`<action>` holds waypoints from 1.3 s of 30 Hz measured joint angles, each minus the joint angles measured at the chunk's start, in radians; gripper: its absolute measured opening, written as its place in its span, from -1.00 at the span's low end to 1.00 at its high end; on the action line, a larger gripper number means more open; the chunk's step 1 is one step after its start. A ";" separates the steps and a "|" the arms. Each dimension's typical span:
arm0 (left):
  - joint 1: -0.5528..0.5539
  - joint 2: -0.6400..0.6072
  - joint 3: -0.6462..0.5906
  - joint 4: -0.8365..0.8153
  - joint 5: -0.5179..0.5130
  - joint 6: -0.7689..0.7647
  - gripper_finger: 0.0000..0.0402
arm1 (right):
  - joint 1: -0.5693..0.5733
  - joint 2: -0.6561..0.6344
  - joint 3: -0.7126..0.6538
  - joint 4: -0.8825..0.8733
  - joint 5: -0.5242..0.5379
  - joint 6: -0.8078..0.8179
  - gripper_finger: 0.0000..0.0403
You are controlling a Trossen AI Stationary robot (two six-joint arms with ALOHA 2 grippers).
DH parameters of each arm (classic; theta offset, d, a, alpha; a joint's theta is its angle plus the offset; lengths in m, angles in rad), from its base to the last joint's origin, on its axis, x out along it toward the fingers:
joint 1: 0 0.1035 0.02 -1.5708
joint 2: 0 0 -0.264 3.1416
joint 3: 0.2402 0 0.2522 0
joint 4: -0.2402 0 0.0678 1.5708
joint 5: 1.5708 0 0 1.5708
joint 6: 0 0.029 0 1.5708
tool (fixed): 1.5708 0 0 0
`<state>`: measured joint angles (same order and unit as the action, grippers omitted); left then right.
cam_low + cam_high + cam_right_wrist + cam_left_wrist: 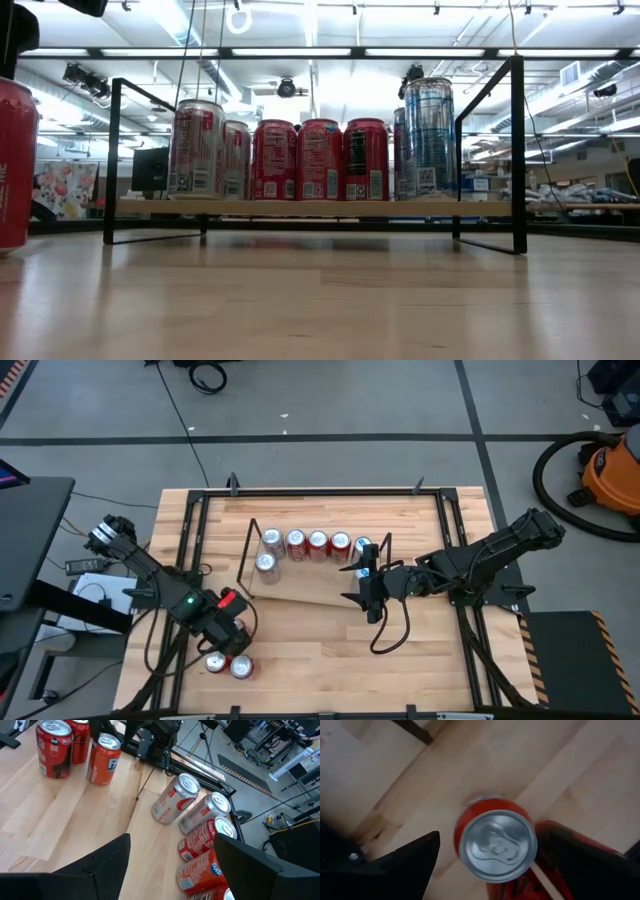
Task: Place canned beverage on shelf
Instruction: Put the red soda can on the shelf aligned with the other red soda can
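The shelf (310, 588) stands mid-table with several cans along its far edge: red ones (318, 543), silver ones (266, 552) at its left end and a blue one (430, 135) at its right. Near the table's front left corner red cans (240, 667) stand upright on the wood. My left gripper (228, 648) hangs open over them, pointing down. One red can (496, 845) stands between its fingers, which are apart from it on both sides, and a second can (555, 845) stands beside it. My right gripper (372, 605) waits open by the shelf's right end, holding nothing.
Black rails (190, 550) run along the table's left and right sides, and the shelf's wire frames (517, 150) rise at its short ends. A black cable (390, 640) hangs in a loop from my right arm. Bare tabletop (330, 670) lies in front of the shelf.
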<state>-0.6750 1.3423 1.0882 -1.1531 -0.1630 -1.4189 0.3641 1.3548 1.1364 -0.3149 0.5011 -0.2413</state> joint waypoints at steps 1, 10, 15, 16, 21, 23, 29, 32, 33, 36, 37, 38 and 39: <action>0.000 0.000 0.000 0.010 0.001 0.000 0.92 | 0.000 0.000 0.000 0.000 0.000 0.000 0.48; 0.001 0.014 0.000 0.014 0.002 -0.007 0.92 | 0.000 0.000 0.000 0.006 -0.004 0.000 0.48; 0.002 0.066 0.000 0.001 0.029 0.035 0.92 | 0.000 0.000 0.000 0.006 -0.005 -0.001 0.48; 0.002 0.077 0.000 0.005 0.033 0.048 0.92 | 0.000 0.000 0.000 0.006 -0.005 -0.001 0.48; 0.005 0.118 0.000 0.010 0.057 0.078 0.92 | 0.000 0.000 0.000 0.007 -0.005 -0.001 0.48; 0.006 0.136 0.000 0.010 0.066 0.079 0.92 | 0.000 0.000 0.000 0.007 -0.005 -0.001 0.48; 0.016 0.171 0.000 0.016 0.067 0.108 0.92 | 0.000 0.000 0.000 0.007 -0.005 -0.001 0.48; 0.032 0.179 0.000 0.016 0.062 0.132 0.91 | 0.000 0.000 0.000 0.007 -0.005 -0.001 0.48; 0.034 0.178 0.000 0.017 0.060 0.140 0.90 | 0.000 0.000 0.000 0.007 -0.005 -0.001 0.48; 0.048 0.178 0.000 0.017 0.049 0.153 0.82 | 0.000 0.000 0.000 0.003 -0.005 -0.001 0.48; 0.050 0.178 0.000 0.017 0.043 0.157 0.79 | 0.000 0.000 0.000 -0.007 -0.005 -0.001 0.48; 0.050 0.178 0.000 0.017 0.039 0.164 0.74 | 0.000 0.000 0.000 -0.024 0.000 -0.001 0.48; 0.051 0.178 0.000 0.016 0.036 0.173 0.70 | 0.002 0.000 0.000 -0.048 0.013 0.001 0.48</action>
<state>-0.6239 1.5200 1.0885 -1.1371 -0.1266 -1.2458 0.3659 1.3548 1.1362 -0.3629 0.5141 -0.2401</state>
